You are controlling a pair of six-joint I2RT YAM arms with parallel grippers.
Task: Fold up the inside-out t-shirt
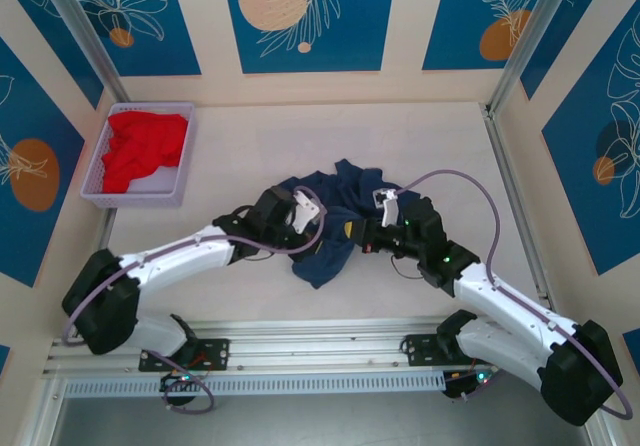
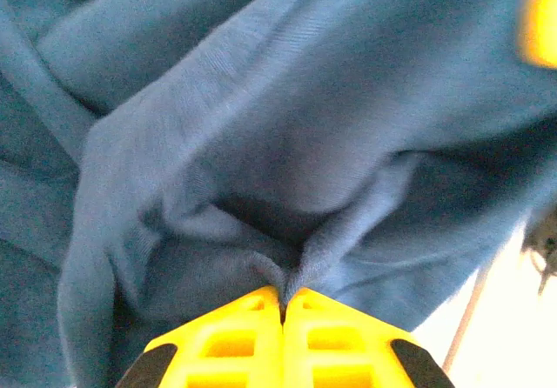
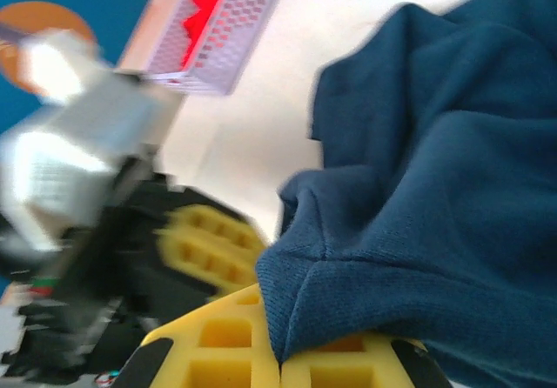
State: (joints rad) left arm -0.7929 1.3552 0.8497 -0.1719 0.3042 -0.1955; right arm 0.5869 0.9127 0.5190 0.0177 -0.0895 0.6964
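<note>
The inside-out t-shirt [image 1: 330,221] is a navy blue crumpled heap at the table's middle, between the two arms. My left gripper [image 1: 305,216] reaches into it from the left; in the left wrist view its yellow fingers [image 2: 235,336] are shut on a pinched fold of the t-shirt [image 2: 296,144]. From the right, my right gripper [image 1: 368,234] meets the heap. Its fingers [image 3: 226,340] are shut on a seamed edge of the t-shirt [image 3: 435,197], and the left gripper's blurred yellow fingers [image 3: 204,244] show close beside them.
A lilac basket [image 1: 100,181] holding a red garment [image 1: 145,146] stands at the back left of the table [image 1: 440,146], also seen far off in the right wrist view as the basket [image 3: 235,49]. Metal rails run along the right side and the near edge.
</note>
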